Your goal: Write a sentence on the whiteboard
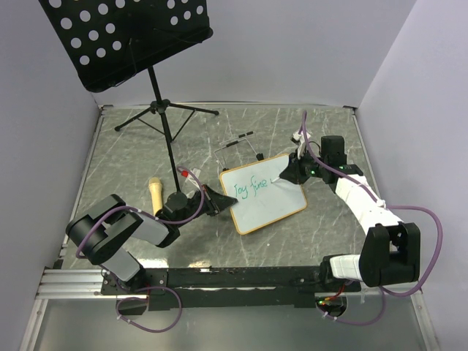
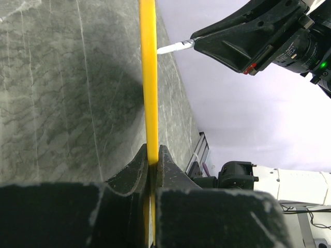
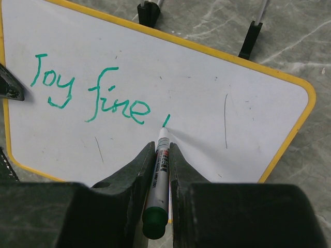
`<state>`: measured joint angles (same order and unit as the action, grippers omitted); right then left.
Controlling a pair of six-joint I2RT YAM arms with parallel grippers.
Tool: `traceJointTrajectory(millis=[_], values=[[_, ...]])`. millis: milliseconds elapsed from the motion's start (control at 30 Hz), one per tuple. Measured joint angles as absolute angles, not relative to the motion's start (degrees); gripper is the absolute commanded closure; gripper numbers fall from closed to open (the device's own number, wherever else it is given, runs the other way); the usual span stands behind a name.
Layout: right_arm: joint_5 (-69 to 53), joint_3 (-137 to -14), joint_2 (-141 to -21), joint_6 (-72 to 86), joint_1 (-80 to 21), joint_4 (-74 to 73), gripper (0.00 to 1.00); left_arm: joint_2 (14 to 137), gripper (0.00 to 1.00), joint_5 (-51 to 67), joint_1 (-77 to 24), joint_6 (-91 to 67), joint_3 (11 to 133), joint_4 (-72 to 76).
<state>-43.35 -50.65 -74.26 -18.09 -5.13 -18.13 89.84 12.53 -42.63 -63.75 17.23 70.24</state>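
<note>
Looking from above, board: the whiteboard (image 1: 263, 194) is held up askew above the grey marbled worktop (image 1: 146, 146), between the two arms and in front of the black music stand (image 1: 131, 40).
Above, left jaws: closed on the board's left edge, probably to pin it so pen strokes cannot push it around.
Above, right jaws: over the board's upper right part, pointing down at it; the white nose of the marker they hold shows just after "fine".
Above, bystanders: a wooden-handled tool (image 1: 155, 191) lies beside the left arm and a wire stand (image 1: 238, 146) lies behind the board, neither being touched.
Left wrist, grip: the jaws are shut on the thin yellow frame edge, seen edge-on and running straight up the view.
Left wrist, opposite: the right jaws show beyond that edge, with the white nose of a marker (image 2: 176, 47) sticking out.
Right wrist, grip: the jaws clamp the marker's barrel, green butt nearest the camera, tip at a short green stroke; pressing or just clear, I cannot tell.
Right wrist, board's look: white face, rounded corners, yellow-tan frame, green handwriting (image 3: 93, 95) reading roughly "Joy fine", and a few faint dark streaks.
Progress, judged: two words are down, a third is barely begun, and there is room to the right.
</note>
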Motion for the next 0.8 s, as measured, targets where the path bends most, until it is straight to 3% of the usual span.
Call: traceJointTrajectory(millis=[800], values=[[-39.83, -50.68, -74.74, -15.86, -4.47, -14.94, 1.0, 89.95, 0.99, 12.64, -42.63, -63.79, 17.21, 70.26]])
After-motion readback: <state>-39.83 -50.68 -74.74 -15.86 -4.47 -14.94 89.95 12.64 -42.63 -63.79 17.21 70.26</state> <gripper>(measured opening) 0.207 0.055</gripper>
